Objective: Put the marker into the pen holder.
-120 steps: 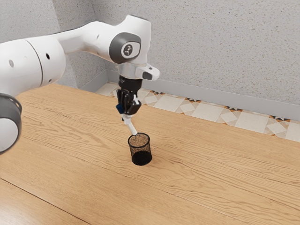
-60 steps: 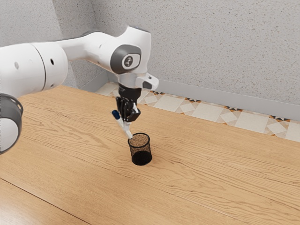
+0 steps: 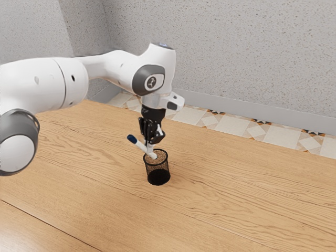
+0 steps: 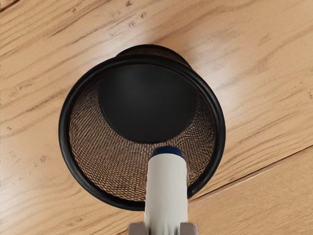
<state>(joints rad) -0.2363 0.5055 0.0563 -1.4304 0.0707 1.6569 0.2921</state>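
Note:
My gripper (image 3: 151, 147) is low over the near-left part of the pen holder's mouth in the exterior view, shut on the marker. The marker (image 3: 140, 146) lies strongly tilted, its dark blue end up and outside toward the exterior view's left, its white end at the holder's mouth. The black mesh pen holder (image 3: 158, 170) stands upright. Seen from the wrist, the gripper (image 4: 163, 228) has a fingertip on each side of the white marker (image 4: 167, 191), whose blue-tipped end reaches over the opening of the pen holder (image 4: 64, 147), inside the rim's outline.
The wooden table (image 3: 231, 194) extends around the pen holder, with a seam across its boards. Beyond its far edge are a patterned tile floor (image 3: 226, 124) and a speckled wall (image 3: 236, 52).
My hand has moved down and toward the exterior view's right, closer to the pen holder, carrying the marker. The marker leans flatter than before. The pen holder has stayed put.

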